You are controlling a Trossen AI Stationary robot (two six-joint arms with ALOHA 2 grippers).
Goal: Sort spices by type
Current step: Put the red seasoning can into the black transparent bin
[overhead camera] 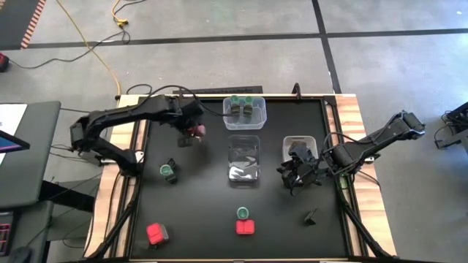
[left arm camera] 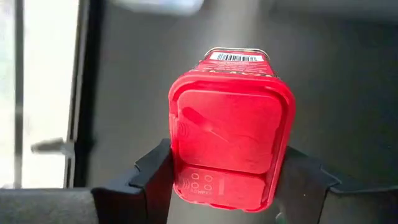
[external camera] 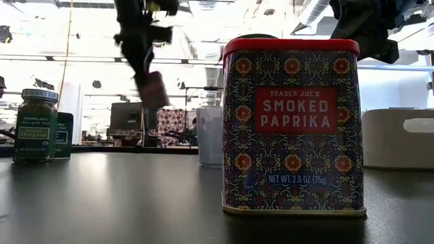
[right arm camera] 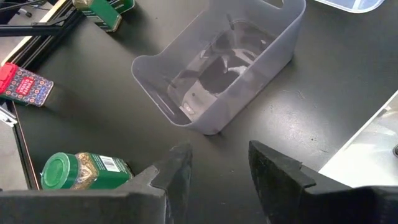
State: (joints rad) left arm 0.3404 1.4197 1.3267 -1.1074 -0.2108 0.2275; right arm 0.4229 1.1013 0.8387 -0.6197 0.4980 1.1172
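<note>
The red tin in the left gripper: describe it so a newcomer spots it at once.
Start at the clear tub holding green-lidded jars at the table's far edge. Just to its left, the left gripper holds a red-lidded paprika tin clamped between its fingers, above the black table. The other red tins stand near the front edge; this one alone is held.

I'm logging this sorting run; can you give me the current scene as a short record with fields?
left tool: shut on a red paprika tin, held above the table near the back left
right tool: open, empty, over the table's right side beside the white tub
back tub: holds green-lidded jars
middle tub: clear; contents cannot be told
loose on table: two red tins, green-lidded jars, a dark block
</note>
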